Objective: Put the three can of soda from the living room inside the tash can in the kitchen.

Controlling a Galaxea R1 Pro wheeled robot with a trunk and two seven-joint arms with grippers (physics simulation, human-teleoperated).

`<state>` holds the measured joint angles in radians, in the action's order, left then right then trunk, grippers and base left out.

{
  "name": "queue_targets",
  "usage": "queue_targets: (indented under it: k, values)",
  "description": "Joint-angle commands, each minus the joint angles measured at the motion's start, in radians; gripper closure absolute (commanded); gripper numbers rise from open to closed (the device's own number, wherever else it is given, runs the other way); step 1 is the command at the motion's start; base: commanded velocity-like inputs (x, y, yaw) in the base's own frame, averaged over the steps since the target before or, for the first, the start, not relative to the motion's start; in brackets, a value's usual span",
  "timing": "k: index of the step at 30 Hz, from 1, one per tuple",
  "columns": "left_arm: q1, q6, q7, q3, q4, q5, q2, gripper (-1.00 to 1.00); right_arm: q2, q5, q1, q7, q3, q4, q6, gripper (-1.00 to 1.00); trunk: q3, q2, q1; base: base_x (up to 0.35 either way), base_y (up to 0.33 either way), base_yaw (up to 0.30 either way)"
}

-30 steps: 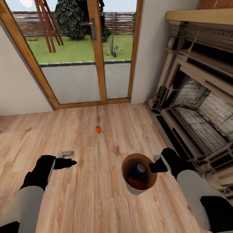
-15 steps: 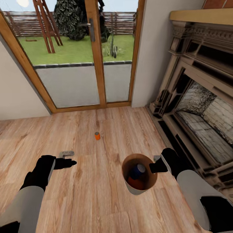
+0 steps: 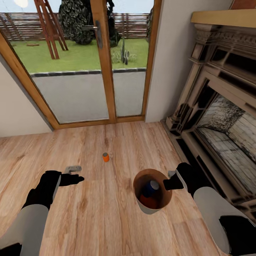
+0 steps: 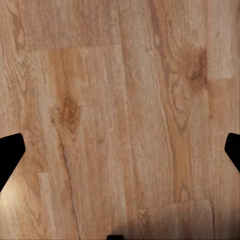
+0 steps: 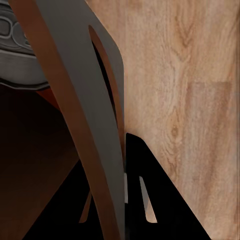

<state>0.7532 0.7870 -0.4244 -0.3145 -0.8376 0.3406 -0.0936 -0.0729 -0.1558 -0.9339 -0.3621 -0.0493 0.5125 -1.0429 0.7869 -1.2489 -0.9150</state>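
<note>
Your right gripper (image 3: pixel 170 179) is clamped on the rim of the small round tapered bin (image 3: pixel 140 205), pale grey outside and copper-brown inside, with two orange-and-blue soda cans (image 3: pixel 150 189) already lying in it. Your left gripper (image 3: pixel 73 175) hangs spread wide and empty over the pale wood plank floor (image 4: pixel 120 100). Over the last second the whole view has crept toward the wood-framed glass doors (image 3: pixel 103 60), so the third small orange can (image 3: pixel 105 156), upright on the floor, now sits nearer: you're closing in for the final pickup.

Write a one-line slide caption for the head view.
Right gripper holds the trash can by its rim, cans inside; one soda can stands on the wood floor before glass doors.
</note>
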Motion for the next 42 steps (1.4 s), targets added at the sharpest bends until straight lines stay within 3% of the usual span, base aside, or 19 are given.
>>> queue_targets:
  k: [1, 34, 36, 39, 42]
  values:
    - [0.0, 0.0, 0.001, 0.0, 0.0, 0.0, 0.0, -1.0, 0.0, 0.029, 0.0, -0.007, 0.002, 0.0, -0.004, 1.0, 0.0, 0.0, 0.0, 0.329, 0.0, 0.0]
    - [0.0, 0.0, 0.0, 0.0, 0.001, 0.001, 0.007, -1.0, -0.008, 0.028, 0.001, -0.006, 0.004, 0.0, -0.004, 1.0, 0.0, 0.0, 0.0, 0.329, 0.0, 0.0]
    - [0.0, 0.001, -0.002, 0.006, 0.001, 0.001, 0.008, -1.0, -0.008, 0.028, 0.0, -0.006, 0.003, 0.0, -0.004, 1.0, 0.0, 0.0, 0.0, 0.329, 0.0, 0.0]
    - [0.0, 0.001, 0.0, 0.058, 0.001, 0.002, 0.011, -1.0, -0.008, 0.028, 0.001, -0.006, 0.002, -0.001, -0.004, 1.0, 0.0, 0.0, 0.0, 0.329, 0.0, 0.0]
    - [0.0, 0.0, 0.001, 0.075, 0.002, 0.002, 0.012, -1.0, -0.009, 0.028, 0.001, -0.006, 0.002, -0.001, -0.004, 1.0, 0.0, 0.0, 0.0, 0.329, 0.0, 0.0]
